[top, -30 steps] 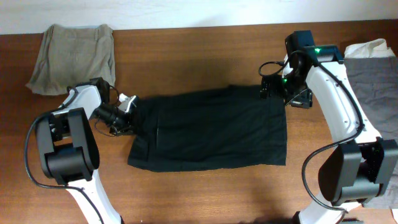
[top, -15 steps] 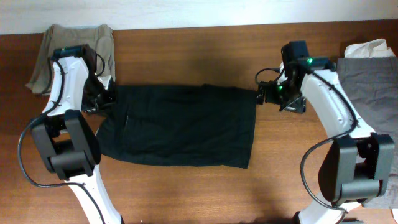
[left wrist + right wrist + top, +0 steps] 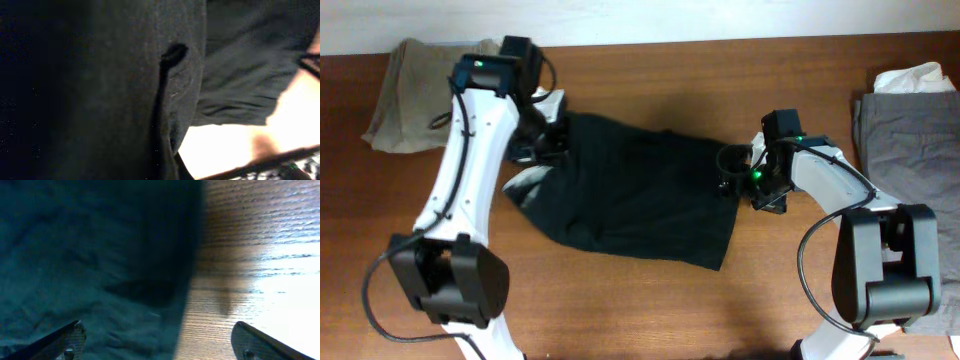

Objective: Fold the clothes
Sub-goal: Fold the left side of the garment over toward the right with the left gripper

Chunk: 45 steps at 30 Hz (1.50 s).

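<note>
Left claw [image 3: 552, 140] sitting at top-left corner of black shorts [image 3: 640, 195], likely for dragging the fold across. My fingers closed on cloth. Right claw [image 3: 730, 163] hanging wide over right hem, gripping nothing. Shorts lying skewed mid-desk [image 3: 650, 80].

No legible text or labels anywhere

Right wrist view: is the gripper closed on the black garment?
No, the right gripper has its fingertips wide apart, with the black garment edge and the table showing between them.
</note>
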Available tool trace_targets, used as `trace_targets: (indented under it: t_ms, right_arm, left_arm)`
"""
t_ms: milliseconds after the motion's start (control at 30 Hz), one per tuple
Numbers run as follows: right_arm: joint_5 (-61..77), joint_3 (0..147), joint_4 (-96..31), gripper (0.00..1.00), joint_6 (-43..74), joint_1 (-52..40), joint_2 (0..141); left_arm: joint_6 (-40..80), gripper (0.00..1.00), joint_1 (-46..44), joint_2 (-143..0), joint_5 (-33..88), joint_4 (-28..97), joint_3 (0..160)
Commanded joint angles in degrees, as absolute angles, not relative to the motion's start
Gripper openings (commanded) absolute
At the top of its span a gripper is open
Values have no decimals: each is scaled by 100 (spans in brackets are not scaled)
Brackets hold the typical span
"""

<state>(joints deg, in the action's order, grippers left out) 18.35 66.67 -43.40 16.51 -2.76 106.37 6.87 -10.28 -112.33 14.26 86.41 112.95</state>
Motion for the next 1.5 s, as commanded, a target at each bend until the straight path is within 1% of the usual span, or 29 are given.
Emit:
trace_targets:
  t_ms: [0,67,167,233,300,367,433,467,533,600,667,733,900,933,1133,1200,1467]
  right_arm:
    - [1931,6637,-4268,95,1678,-427,10908]
    - [1931,6637,-4230,91,1743,-484,10997]
    - [1953,6637,-4147,76,1855,-537,11013]
    - [1953,6639,-4099,71,1894,-565,11013]
    - [1953,6639,-4091,69,1894,-596,11013]
    - [1949,6639,-4082,67,1894,-628,11013]
    - [1946,6639,-4049,67,1892,-637,11013]
    - [1925,6639,-4042,67,1892,-637,11013]
    - [1837,6639,-4047,71,1892,-631,11013]
    - [1820,6659,-4066,86,1887,-628,11010]
    - [1820,6751,-4132,89,1820,-628,11010]
    - [1782,7006,-4442,91,1671,-585,11010]
    - [854,8016,-5570,91,1649,-355,11008]
    - [762,8326,-5854,92,1623,-250,11008]
    - [770,9474,-6869,95,1494,132,11008]
    - [770,9636,-7052,96,1470,169,11006]
    - [858,9651,-7126,96,1413,169,10997]
  left_arm:
    - [864,1,-1612,-10965,1933,8534,11395]
    - [947,1,-1870,-10967,1931,8525,11395]
    - [1125,1,-2163,-10965,1940,8388,11395]
    - [1391,1,-2300,-10965,1992,8197,11395]
    - [1804,1,-2401,-10965,2244,7915,11395]
    - [1907,1,-2534,-10965,2862,7441,11395]
    - [1997,1,-2705,-10965,2910,7137,11395]
    - [1999,1,-2823,-10971,2867,7006,11393]
    - [2014,1,-2967,-10973,2685,6912,11395]
    - [2018,1,-3122,-10975,2272,6908,11393]
    - [2016,1,-3203,-10980,2082,6921,11380]
    - [2012,1,-3238,-10982,2001,6928,11334]
    - [2008,1,-3251,-10984,1857,6919,11102]
    - [2008,2,-3267,-10989,1815,6866,10978]
    - [2012,3,-3267,-10993,1817,6357,10499]
    - [2012,7,-3275,-10993,1820,6195,10357]
    - [1968,8,-3667,-11002,2121,5518,10009]
